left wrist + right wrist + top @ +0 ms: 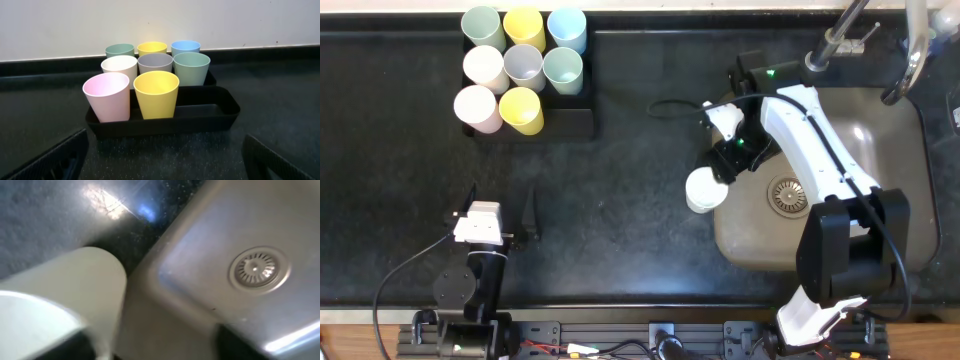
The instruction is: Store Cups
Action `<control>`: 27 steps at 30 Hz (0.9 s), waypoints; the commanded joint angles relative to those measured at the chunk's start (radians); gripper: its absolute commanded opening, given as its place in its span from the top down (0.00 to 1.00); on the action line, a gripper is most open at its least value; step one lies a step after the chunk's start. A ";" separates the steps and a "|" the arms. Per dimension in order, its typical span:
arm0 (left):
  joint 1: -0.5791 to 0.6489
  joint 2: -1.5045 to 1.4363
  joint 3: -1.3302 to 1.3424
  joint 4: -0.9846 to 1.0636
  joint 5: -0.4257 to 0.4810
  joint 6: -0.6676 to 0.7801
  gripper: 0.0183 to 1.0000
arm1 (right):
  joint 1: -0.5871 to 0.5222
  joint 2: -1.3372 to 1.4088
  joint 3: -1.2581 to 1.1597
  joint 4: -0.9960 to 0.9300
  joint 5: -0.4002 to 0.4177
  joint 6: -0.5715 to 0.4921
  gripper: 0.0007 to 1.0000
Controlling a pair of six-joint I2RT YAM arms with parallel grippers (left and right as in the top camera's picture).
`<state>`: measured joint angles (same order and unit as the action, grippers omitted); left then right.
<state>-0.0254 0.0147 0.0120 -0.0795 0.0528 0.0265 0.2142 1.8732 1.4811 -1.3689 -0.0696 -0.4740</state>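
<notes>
One dark desk (620,150) carries everything, with a steel sink (895,150) sunk into its right side. Toward the far left stands a black tray (570,122). Eight cups (524,66) stand upright in it, packed in rows, and one front slot is bare. My right hand (713,180) is just closing on a white cup (703,190) by the sink's left edge where steel meets desk. My left hand (500,212) hovers near my side of the desk, fingers spread wide with nothing between them, facing the tray from well apart.
</notes>
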 commanded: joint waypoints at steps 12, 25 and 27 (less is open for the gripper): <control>0.006 -0.012 -0.004 0.000 0.006 0.011 0.00 | 0.099 -0.002 0.043 -0.034 -0.167 0.051 0.96; 0.006 -0.012 -0.004 0.000 0.006 0.011 0.00 | 0.246 0.140 0.853 -0.201 0.001 0.269 0.96; 0.006 -0.012 -0.004 0.000 0.006 0.011 0.00 | 0.278 0.213 0.989 -0.229 0.011 0.270 0.96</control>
<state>-0.0254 0.0147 0.0120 -0.0795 0.0528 0.0261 0.4438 1.9736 2.3104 -1.5742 -0.0872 -0.2523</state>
